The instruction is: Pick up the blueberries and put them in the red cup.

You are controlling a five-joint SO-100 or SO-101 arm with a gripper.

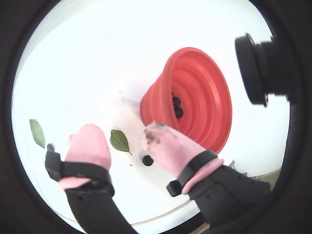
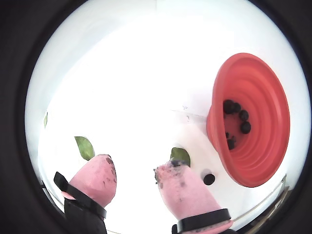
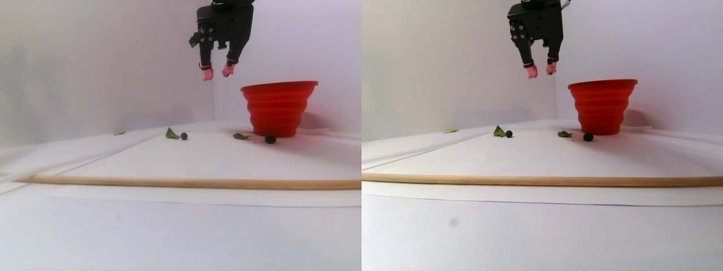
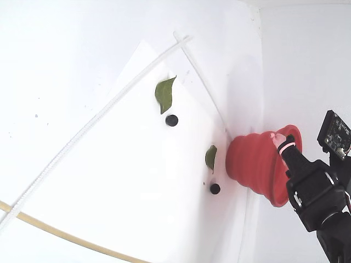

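The red cup [image 2: 258, 146] stands on the white table, with several blueberries [image 2: 243, 116] inside it; it also shows in the stereo pair view [image 3: 279, 107] and the fixed view [image 4: 255, 164]. One blueberry [image 3: 270, 139] lies on the table just beside the cup's base, also seen in a wrist view [image 1: 147, 160] and the fixed view [image 4: 215, 188]. Another blueberry [image 4: 171, 120] lies farther off beside a leaf. My gripper [image 3: 216, 71] hangs open and empty, high above the table and left of the cup's rim in the stereo pair view. Its pink fingertips [image 2: 97, 175] are stained dark.
Green leaves lie on the table: one [image 4: 211, 157] near the cup, one [image 4: 164, 94] by the far blueberry. A thin wooden strip [image 3: 169, 182] crosses the table in front. White walls stand close behind the cup. A black camera module [image 1: 258, 68] juts in beside the cup.
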